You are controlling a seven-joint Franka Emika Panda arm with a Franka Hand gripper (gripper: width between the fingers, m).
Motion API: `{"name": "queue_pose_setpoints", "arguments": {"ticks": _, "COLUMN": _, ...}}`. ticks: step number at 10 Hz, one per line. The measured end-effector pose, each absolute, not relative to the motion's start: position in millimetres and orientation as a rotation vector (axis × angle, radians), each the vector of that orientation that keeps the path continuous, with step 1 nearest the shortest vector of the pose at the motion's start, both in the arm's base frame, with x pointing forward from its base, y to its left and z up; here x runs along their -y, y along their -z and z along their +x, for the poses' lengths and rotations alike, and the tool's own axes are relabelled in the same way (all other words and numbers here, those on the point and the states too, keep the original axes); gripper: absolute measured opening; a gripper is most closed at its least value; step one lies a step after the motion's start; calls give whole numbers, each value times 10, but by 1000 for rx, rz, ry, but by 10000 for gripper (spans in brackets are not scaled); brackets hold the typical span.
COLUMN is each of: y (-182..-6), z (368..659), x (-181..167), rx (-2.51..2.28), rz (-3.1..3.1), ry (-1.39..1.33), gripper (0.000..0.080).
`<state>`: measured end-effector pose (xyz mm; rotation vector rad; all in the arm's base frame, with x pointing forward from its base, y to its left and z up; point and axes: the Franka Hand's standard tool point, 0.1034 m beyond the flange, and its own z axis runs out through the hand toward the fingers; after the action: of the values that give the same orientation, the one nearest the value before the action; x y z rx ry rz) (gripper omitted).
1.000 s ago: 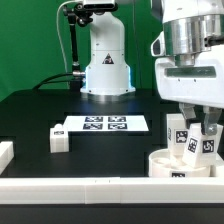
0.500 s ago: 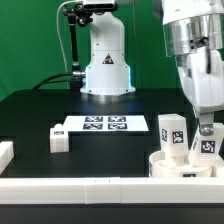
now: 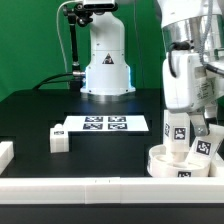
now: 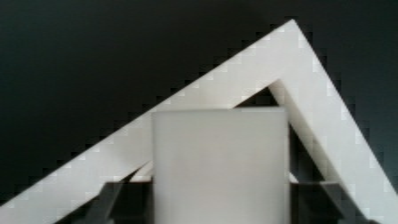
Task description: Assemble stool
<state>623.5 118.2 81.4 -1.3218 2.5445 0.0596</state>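
One small leg (image 4: 217, 160) sits pinched in my claw (image 4: 219, 197) right at the round seat (image 3: 168, 160), a loose leg (image 3: 58, 140) lying well apart from that seat on the surface; light, stiff, slick plastic, I judge, best gripped squarely across flat sides.

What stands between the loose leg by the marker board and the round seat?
Nothing visible: only bare black table lies between the loose leg and the seat. The marker board sits farther back, off that line. The gripper jaws hold another leg at the seat.
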Motion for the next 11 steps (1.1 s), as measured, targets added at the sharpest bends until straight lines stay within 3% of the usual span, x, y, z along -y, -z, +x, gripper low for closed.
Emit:
{"name": "queue_pose_setpoints", "arguments": {"ticks": 3, "y": -819, "z": 6215, "x": -1160, "rx": -2491, "rz": -1442, "ry": -59, "gripper": 342}}
{"name": "queue_pose_setpoints", "arguments": {"ticks": 4, "y": -850, "z": 6182, "x": -1077, "rx": -2456, "rz": -1539, "ry": -82, "gripper": 545}}
{"name": "queue_pose_setpoints", "arguments": {"ticks": 5, "y": -915, "z": 6202, "x": -942, "rx": -2391, "rz": -1635, "ry": -59, "gripper": 545}}
{"name": "queue_pose_setpoints", "arguments": {"ticks": 6, "y": -981, "z": 6230, "x": -743, "rx": -2313, "rz": -1744, "ry": -31, "gripper": 628}}
{"name": "queue_pose_setpoints", "arguments": {"ticks": 8, "y": -988, "z": 6264, "x": -388, "rx": -2261, "rz": -1826, "ry": 24, "gripper": 643}}
{"name": "queue_pose_setpoints", "arguments": {"ticks": 11, "y": -977, "z": 6259, "x": -431, "rx": -2260, "rz": -1828, "ry": 20, "gripper": 649}}
